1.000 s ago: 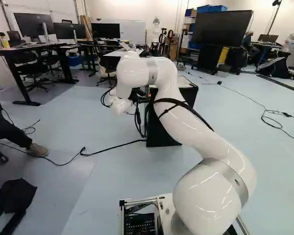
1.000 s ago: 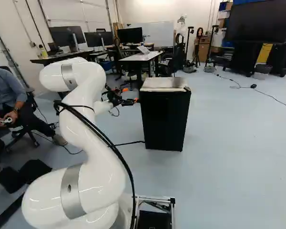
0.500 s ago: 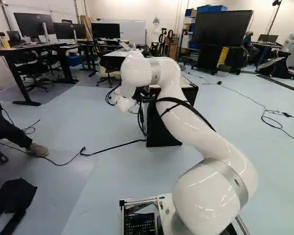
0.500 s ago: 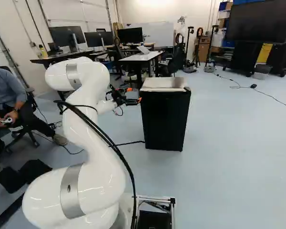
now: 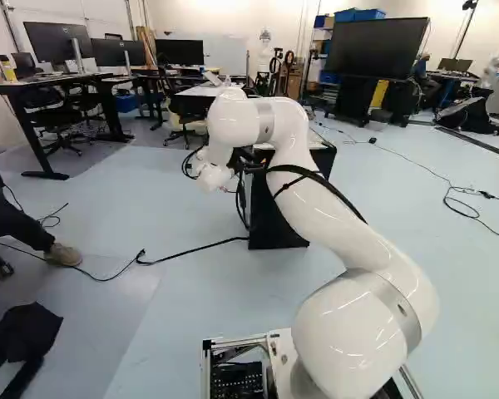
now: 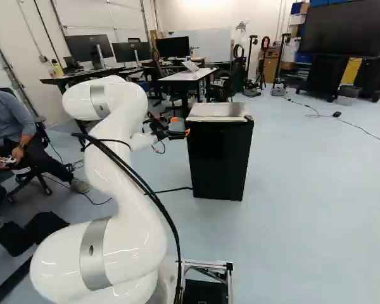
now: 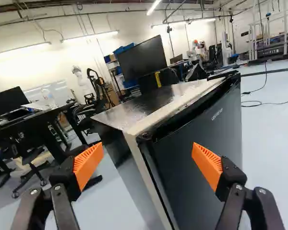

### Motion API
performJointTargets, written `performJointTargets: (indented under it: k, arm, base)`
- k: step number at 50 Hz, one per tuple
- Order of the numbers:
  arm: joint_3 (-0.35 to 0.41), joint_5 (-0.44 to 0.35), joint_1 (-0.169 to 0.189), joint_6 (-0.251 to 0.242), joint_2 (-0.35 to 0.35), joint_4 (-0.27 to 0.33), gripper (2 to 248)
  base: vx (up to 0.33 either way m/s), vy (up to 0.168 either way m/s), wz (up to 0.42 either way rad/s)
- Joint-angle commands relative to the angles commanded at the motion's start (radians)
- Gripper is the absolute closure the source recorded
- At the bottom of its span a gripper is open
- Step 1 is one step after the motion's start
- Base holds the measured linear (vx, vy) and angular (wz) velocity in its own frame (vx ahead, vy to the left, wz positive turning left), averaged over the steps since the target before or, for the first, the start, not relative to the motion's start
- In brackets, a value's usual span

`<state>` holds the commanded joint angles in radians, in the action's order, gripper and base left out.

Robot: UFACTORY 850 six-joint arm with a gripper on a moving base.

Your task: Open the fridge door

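The black fridge stands on the floor, just right of the middle of the right base view. In the left base view, part of it hides behind the white arm. The arm goes up, bends over, and points its black gripper at the fridge. In the right base view, the gripper is by the fridge's left edge, a bit below its top. In the wrist view, the gripper has its 2 fingers wide apart, with nothing squeezed in them. The 2 orange pads face each other. A tall corner of the fridge is ahead, in the space between the 2 fingers. 1 finger is in front of the fridge door, and the other is out past the fridge's side. I can't tell if a finger touches the fridge. The door is dark and flat, and it looks closed. The front edge of the fridge next to it is pale. A black cord lies on the floor and runs to the foot of the fridge in the left base view. Farther back, there is a table with a laptop on it. A very big black screen stands at the right of the right base view, with a yellow thing low down near it.
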<state>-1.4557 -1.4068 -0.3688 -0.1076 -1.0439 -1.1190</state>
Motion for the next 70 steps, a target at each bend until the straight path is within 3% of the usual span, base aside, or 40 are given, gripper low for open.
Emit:
performJointTargets:
  k: [17, 22, 70]
  arm:
    - [0.0, 0.0, 0.0, -0.177, 0.0, 0.0, 3]
    - [0.0, 0.0, 0.0, -0.205, 0.0, 0.0, 3]
    - [0.0, 0.0, 0.028, -0.218, 0.0, -0.016, 3]
  base:
    - [0.0, 0.0, 0.0]
    - [0.0, 0.0, 0.0]
    - [0.0, 0.0, 0.0]
